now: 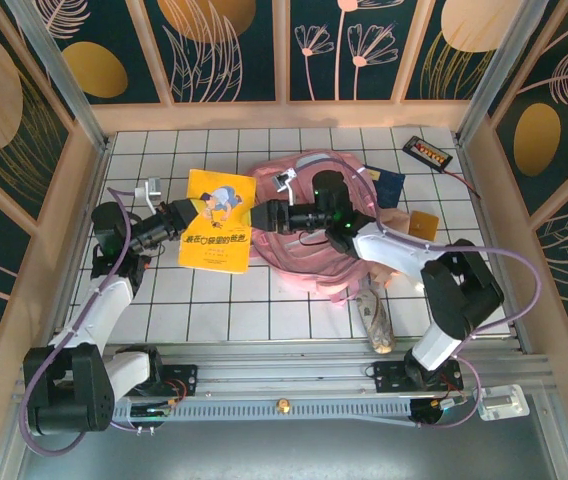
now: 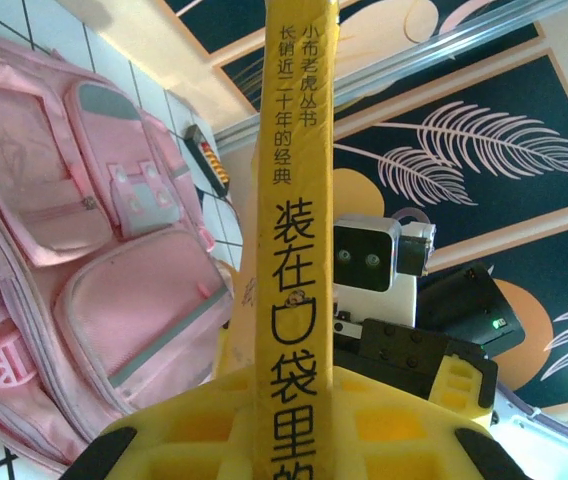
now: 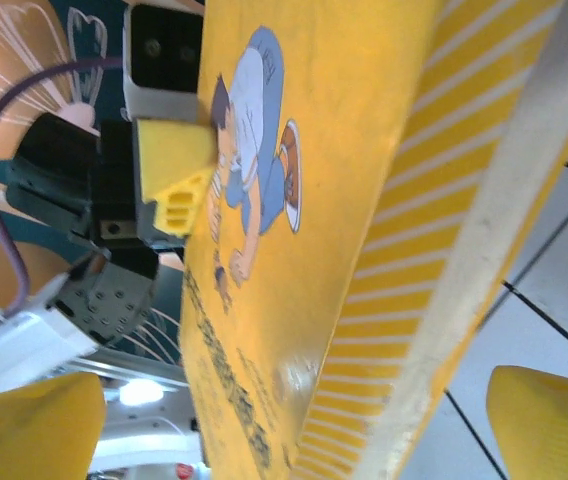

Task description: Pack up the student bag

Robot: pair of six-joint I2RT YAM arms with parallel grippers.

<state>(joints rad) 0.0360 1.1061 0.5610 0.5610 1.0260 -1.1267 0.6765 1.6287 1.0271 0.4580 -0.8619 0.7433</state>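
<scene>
Left gripper [image 1: 186, 218] pinches yellow book [image 1: 219, 222]; right gripper [image 1: 260, 215] spread (student bag [image 1: 299, 268] half hidden under 1 arm).

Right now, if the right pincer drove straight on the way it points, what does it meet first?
The yellow book: its edge lies between the right pincer's open fingers, so it would likely run deeper onto the book. Behind that, the left pincer clamps the book's far side.

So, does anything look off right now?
Only the yellow paperback book: it hangs tilted above the table, pinched at one edge by the left gripper, right gripper open around the opposite edge. Nothing spilled or damaged.
</scene>
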